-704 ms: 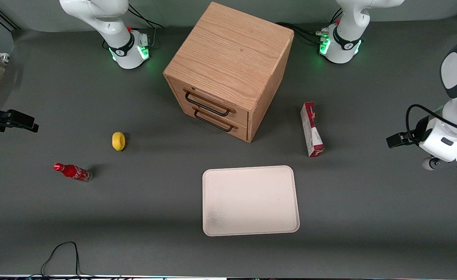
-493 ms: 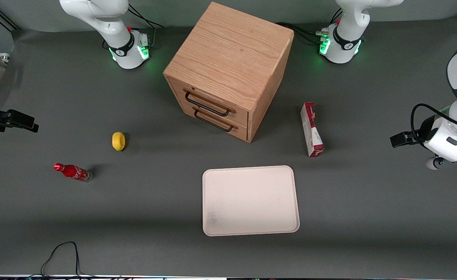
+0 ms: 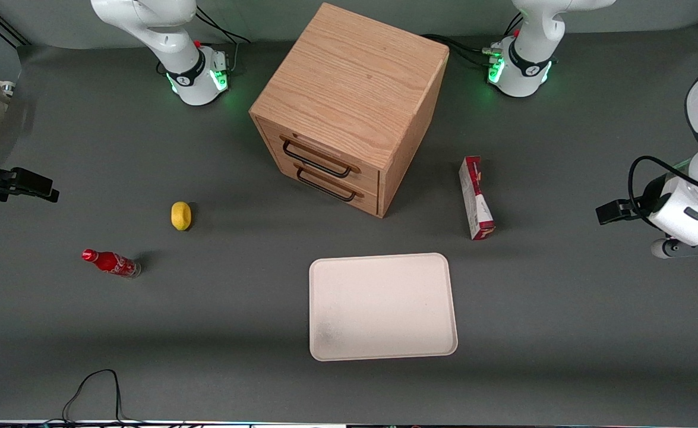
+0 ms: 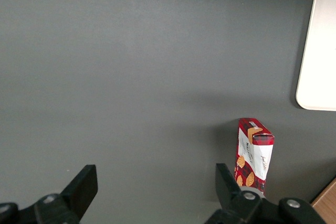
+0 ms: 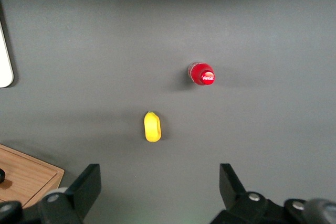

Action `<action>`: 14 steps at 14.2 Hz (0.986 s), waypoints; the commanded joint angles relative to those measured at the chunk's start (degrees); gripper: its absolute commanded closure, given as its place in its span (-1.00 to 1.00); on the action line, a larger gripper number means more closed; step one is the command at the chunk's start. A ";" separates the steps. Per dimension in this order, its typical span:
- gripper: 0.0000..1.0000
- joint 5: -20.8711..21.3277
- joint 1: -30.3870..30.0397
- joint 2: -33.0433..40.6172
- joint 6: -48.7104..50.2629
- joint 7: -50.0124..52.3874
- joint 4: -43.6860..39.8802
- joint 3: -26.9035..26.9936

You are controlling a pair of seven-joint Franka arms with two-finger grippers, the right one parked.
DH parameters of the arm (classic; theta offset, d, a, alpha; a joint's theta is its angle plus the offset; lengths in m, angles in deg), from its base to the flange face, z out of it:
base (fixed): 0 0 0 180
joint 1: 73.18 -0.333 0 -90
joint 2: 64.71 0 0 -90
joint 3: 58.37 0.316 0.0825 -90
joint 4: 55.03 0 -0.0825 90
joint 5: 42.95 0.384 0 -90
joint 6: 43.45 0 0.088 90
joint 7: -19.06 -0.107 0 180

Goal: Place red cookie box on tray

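Note:
The red cookie box [image 3: 475,199] lies lengthwise on the grey table, beside the drawer cabinet and a little farther from the front camera than the tray [image 3: 382,306]. The cream-white tray has nothing on it. My left arm's hand [image 3: 684,217] hovers above the table toward the working arm's end, well apart from the box. In the left wrist view my gripper [image 4: 156,192] is open with only bare table between its fingers. There the box [image 4: 253,156] stands just outside one fingertip [image 4: 224,179], and a corner of the tray [image 4: 319,51] shows.
A wooden two-drawer cabinet [image 3: 351,107] stands mid-table, both drawers shut. Toward the parked arm's end lie a yellow lemon [image 3: 180,215] and a small red cola bottle [image 3: 111,263]. A black cable [image 3: 93,386] loops at the table's near edge.
My left arm's hand has risen slightly. Nothing on the table has moved.

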 commanded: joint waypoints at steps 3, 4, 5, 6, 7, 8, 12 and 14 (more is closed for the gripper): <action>-1.00 -0.44 -0.03 -0.11 2.15 -0.17 -1.18 -0.94; -1.00 -0.53 0.23 -0.38 3.02 -0.52 -1.27 -1.03; -1.00 -0.62 0.84 -0.99 3.64 -0.26 -1.18 -1.12; -1.00 -0.80 1.81 -1.08 3.64 -0.17 -1.18 -1.03; -1.00 -1.58 2.77 -1.08 3.47 0.52 -1.27 -1.12; -1.00 -2.98 4.26 -1.08 3.47 3.14 -1.27 -1.12; -0.98 -5.36 13.57 -1.87 3.64 15.17 -3.20 -1.20; -0.99 -5.98 15.44 -1.09 5.04 17.40 -1.72 -1.20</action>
